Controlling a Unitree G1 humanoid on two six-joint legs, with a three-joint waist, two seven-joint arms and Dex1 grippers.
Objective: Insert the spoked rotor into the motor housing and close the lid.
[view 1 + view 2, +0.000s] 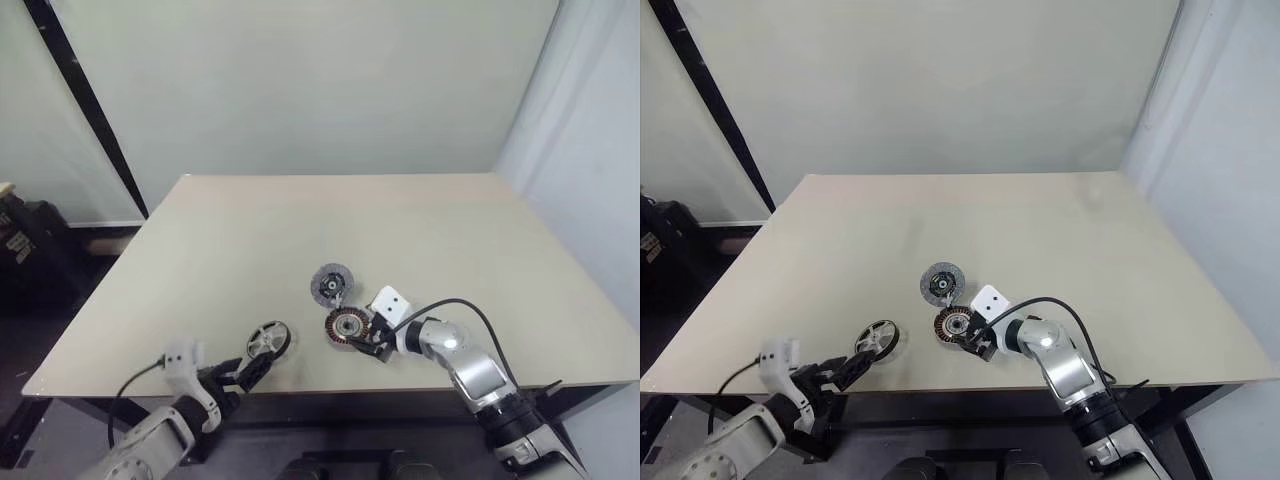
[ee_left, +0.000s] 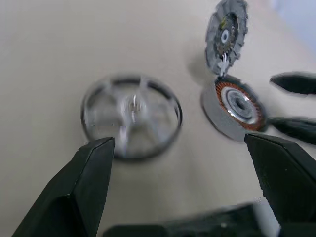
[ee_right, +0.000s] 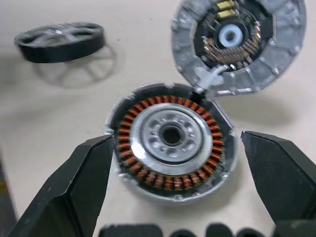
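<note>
From the head camera, a flat beige table (image 1: 300, 240) with a smooth top takes up the middle. Near its front edge sits the motor housing (image 1: 345, 326), a small round grey metal cup with a ring of copper-coloured wire inside. The lid (image 1: 329, 285), a flat round grey disc, lies open on the table at about 11 o'clock from the housing, joined to its rim. The spoked rotor (image 1: 268, 340), a dark ring with thin silver spokes like a little wheel, lies on the table at 9 o'clock from the housing, apart from it. The right gripper (image 1: 366, 338) has its black fingers spread just beside the housing at about 4 o'clock. The left gripper (image 1: 252, 372) sits at about 7 o'clock from the rotor, jaws apart.

In the left wrist view, the rotor (image 2: 131, 116) looks blurry, with shiny spokes meeting at a hub. It lies past the two wide-apart black fingers (image 2: 81, 190), not touched.

In the right wrist view, the housing (image 3: 170, 143) shows orange-brown coils packed around a shiny silver hub with a dark hole in the middle. It sits between the spread fingers (image 3: 74, 190), which hold nothing. The lid (image 3: 237, 44) shows a dark inner face with tiny parts and a pale hub
</note>
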